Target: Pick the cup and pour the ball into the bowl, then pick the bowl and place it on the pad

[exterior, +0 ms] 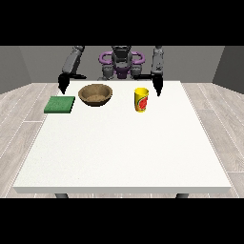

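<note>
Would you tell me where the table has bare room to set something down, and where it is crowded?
The whole near half of the white table, in front of the green pad, wooden bowl and yellow cup, is bare. A smaller gap lies between bowl and cup. The far edge is crowded: those three sit in a row there.

Table: white top, smooth and matt in appearance.
Bowl: brown, wood-like look, dull finish; a mottled inner surface is seen.
Cup: yellow, plastic-like, smooth, with a red printed patch on the wall.
Pad: green, flat, matt; material cannot be told.
Floor: pale planks with a wood-grain look.
Hands: black, matt.
</note>
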You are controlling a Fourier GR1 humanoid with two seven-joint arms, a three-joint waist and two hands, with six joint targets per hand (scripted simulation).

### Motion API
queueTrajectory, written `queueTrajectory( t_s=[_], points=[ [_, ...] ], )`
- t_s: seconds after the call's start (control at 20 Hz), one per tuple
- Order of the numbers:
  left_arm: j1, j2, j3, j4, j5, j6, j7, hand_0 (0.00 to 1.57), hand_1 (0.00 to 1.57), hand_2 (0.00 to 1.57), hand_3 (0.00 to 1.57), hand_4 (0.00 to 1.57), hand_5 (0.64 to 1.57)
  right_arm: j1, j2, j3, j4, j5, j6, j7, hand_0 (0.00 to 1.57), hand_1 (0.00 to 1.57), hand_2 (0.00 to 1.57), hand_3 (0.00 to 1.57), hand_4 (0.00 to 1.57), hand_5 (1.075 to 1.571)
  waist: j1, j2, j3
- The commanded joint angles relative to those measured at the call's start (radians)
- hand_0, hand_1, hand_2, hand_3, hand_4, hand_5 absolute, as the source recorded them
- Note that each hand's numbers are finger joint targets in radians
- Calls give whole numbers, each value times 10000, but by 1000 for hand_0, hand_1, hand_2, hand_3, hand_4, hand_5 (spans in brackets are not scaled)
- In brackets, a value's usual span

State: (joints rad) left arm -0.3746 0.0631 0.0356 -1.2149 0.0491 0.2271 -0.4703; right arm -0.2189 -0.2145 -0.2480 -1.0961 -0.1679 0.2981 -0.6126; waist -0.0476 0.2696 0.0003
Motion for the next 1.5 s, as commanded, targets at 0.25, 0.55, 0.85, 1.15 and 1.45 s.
queueTrajectory(
  t_s=[0.25, 0.55, 0.85, 1.15, 1.45],
  points=[
    [-935, 90, 1009, 2829, 280, -249, -2037, 0, 0, 0, 0, 0, 1410, -737, 72, 104, 827, 68, 183, -652, 0, 0, 0, 0, 0, 1547, -381, 627, -6],
    [-2545, 523, 1876, 3975, 584, -52, -2936, 0, 0, 0, 0, 0, 1394, -1315, -395, 73, 902, 161, 557, -1260, 0, 0, 0, 0, 0, 1550, -1036, 1720, -8],
    [-2502, 340, 2057, 4849, 624, 103, -3688, 0, 0, 0, 0, 0, 1411, -1193, -740, -39, 1312, -45, 1137, -1490, 0, 0, 0, 0, 0, 1541, -1137, 1786, -9],
    [-2396, 711, 2313, 4572, 75, 1662, -3938, 1373, 1373, 1571, 1571, 1165, 1533, -1672, -1440, -288, 1080, -317, 1289, -1276, 0, 0, 0, 0, 135, 1548, -1671, 2536, -9],
    [-1816, 376, 1723, 3411, -716, 3008, -3233, 1386, 1386, 1571, 1571, 1226, 1532, -1956, -1789, -408, 1735, -426, 1527, -1424, 0, 0, 227, 0, 179, 1552, -1855, 2142, 12]
  ],
)
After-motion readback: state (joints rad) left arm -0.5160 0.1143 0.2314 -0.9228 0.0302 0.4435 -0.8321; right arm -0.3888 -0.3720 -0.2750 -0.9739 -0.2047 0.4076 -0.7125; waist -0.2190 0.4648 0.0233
